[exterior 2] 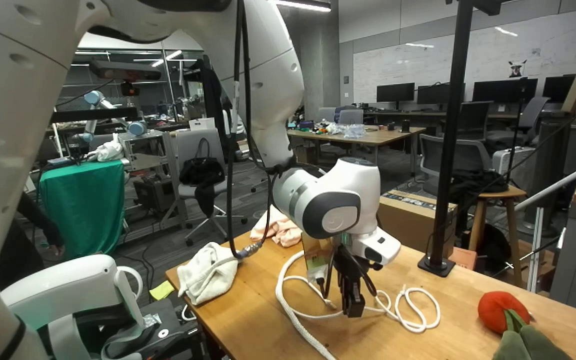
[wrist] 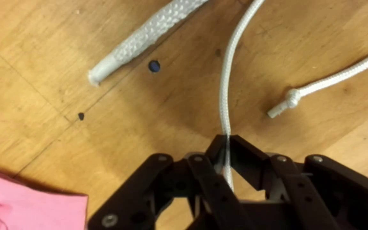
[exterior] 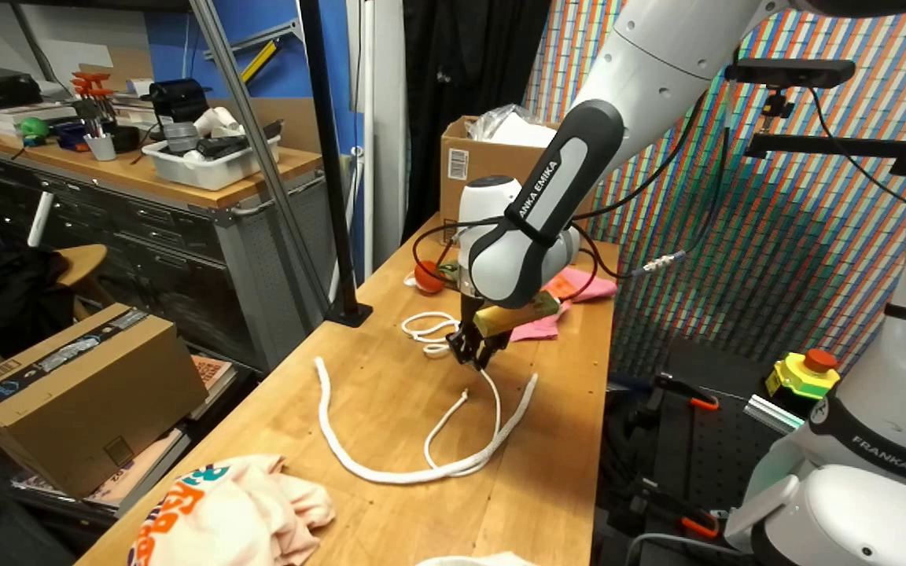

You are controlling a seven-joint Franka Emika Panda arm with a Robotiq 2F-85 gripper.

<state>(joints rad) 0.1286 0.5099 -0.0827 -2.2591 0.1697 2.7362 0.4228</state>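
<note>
Claw (wrist: 227, 138) tight on part-hidden cord (wrist: 225, 92)

The gripper (wrist: 228, 140) is black with silvery dots, and the cord (wrist: 224, 99) in its grip is white, finely woven. Near the gripper I can see a rope (wrist: 152, 30), white too but with a coarser, bumpy braid. The table (exterior: 390, 377) beneath is honey brown, flecked with dark spots. Close to the gripper, a cloth (wrist: 30, 210) is bright pink. Farther from it a ball (exterior 2: 499, 311) shows red; well apart, a shirt (exterior: 233, 511) is pale peach, lettered in orange and teal.
</note>
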